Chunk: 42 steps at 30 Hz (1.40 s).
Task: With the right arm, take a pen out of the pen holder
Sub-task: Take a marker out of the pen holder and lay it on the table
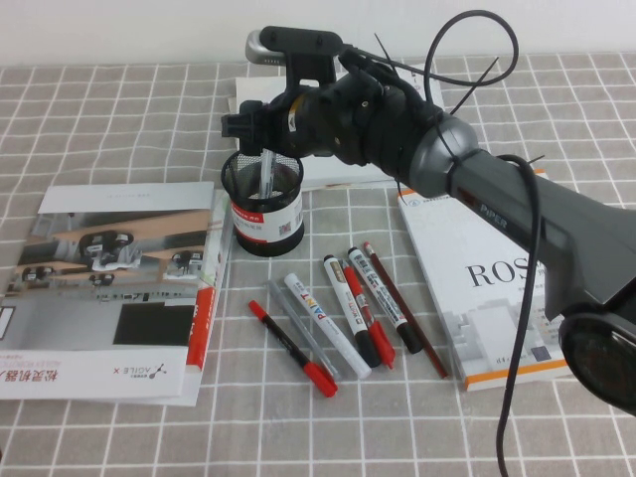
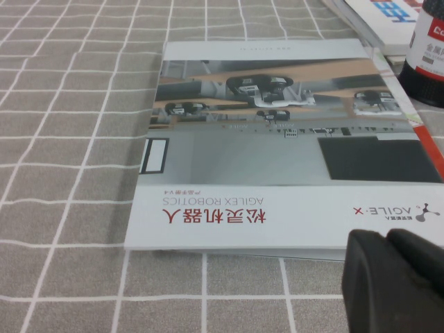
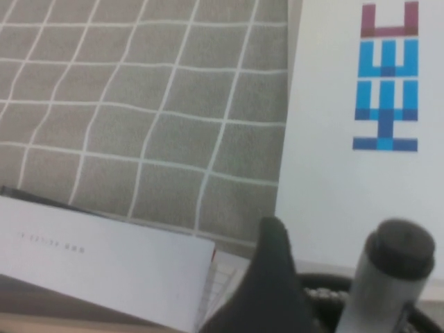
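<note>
Now the pen (image 1: 266,177) stands up in the black cup (image 1: 290,214) (other pens (image 1: 328,326) lie on the cloth (image 1: 119,109)). The right claw (image 1: 262,139) hangs just over it, spread wide, holding nothing, ready to pinch. The left claw (image 2: 388,239) sits shut by the booklet (image 2: 277,139), out of the way.

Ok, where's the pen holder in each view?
High: pen holder mid-table beside the brochure, right gripper above it, jaws open.
Left wrist: pen holder past the brochure's corner; left gripper by the brochure's logo edge.
Right wrist: only its rim, around a pen.
Shared landmark: the brochure.
</note>
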Each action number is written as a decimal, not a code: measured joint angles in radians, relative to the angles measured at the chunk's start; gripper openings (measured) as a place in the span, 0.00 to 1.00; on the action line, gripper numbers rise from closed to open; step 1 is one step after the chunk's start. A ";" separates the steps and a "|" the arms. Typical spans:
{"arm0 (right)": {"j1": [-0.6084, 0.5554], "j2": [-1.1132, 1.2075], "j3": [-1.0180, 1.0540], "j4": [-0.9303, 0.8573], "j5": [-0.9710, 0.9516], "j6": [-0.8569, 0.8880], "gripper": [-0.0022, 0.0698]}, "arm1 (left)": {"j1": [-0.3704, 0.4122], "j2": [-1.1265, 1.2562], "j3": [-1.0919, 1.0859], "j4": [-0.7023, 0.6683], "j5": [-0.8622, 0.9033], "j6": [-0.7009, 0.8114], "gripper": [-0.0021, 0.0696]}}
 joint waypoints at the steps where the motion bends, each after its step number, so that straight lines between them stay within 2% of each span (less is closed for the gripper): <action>1: -0.002 0.001 -0.004 -0.002 -0.006 0.000 0.67 | 0.000 0.000 0.000 0.000 0.000 0.000 0.02; 14: -0.002 0.002 -0.004 -0.012 -0.070 0.000 0.54 | 0.000 0.000 0.000 0.000 0.000 0.000 0.02; 25: -0.006 0.019 -0.004 0.002 -0.073 0.000 0.50 | 0.000 0.000 0.000 0.000 0.000 0.000 0.02; 28: -0.008 0.022 -0.004 0.004 -0.073 0.000 0.44 | 0.000 0.000 0.000 0.000 0.000 0.000 0.02; 35: -0.008 0.022 -0.004 0.004 -0.065 -0.002 0.18 | 0.000 0.000 0.000 0.000 0.000 0.000 0.02; 42: -0.008 0.022 -0.004 0.018 -0.065 -0.038 0.15 | 0.000 0.000 0.000 0.000 0.000 0.000 0.02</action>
